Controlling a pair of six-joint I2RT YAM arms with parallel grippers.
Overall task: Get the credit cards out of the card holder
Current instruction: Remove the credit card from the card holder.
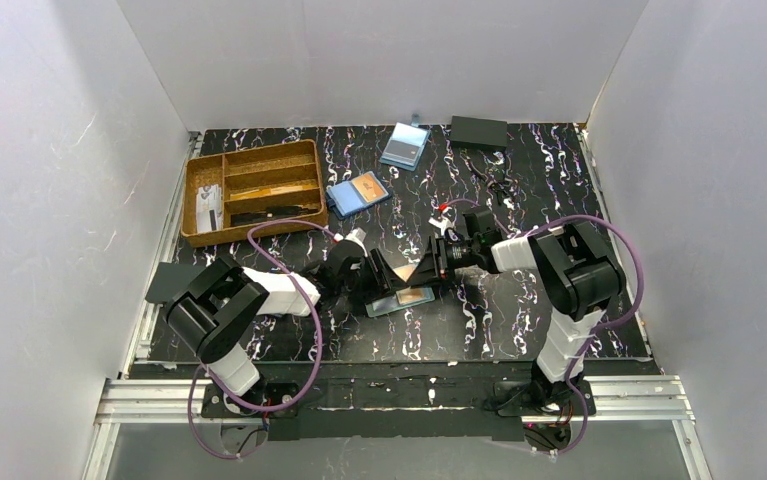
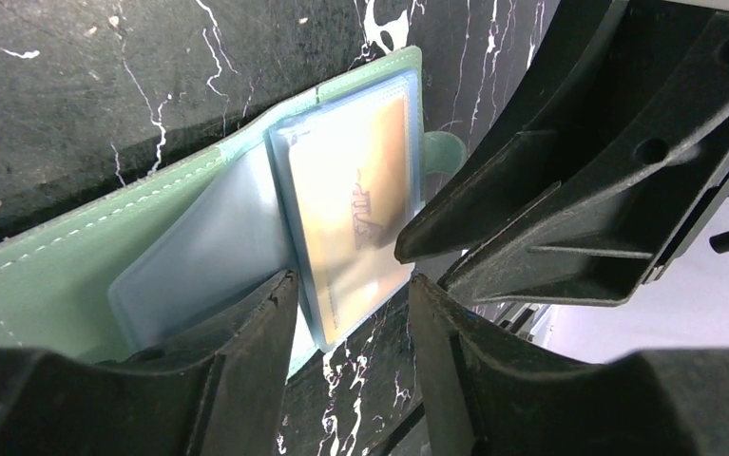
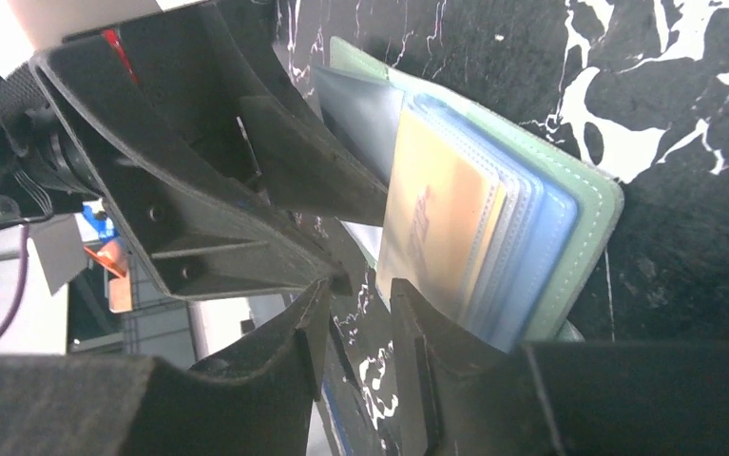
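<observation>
The card holder (image 1: 387,304) lies open on the black marbled table between both grippers; its green cover (image 2: 47,280) (image 3: 588,223) carries clear plastic sleeves (image 2: 208,256). An orange-gold credit card (image 2: 355,190) (image 3: 431,228) sits inside the top sleeve. My left gripper (image 1: 377,275) (image 2: 353,280) is open, astride the corner of that sleeve without clamping it. My right gripper (image 1: 427,268) (image 3: 360,285) is open, with only table showing in its narrow gap. One of its fingers (image 3: 436,351) lies against the sleeves' edge. In the left wrist view a right-gripper fingertip (image 2: 417,242) touches the card's sleeve.
A wooden divided tray (image 1: 254,190) stands at the back left. A bright blue holder with an orange card (image 1: 359,192) lies beside it. A pale-blue holder with a grey card (image 1: 405,146) and a dark box (image 1: 479,131) lie at the back. White walls enclose the table.
</observation>
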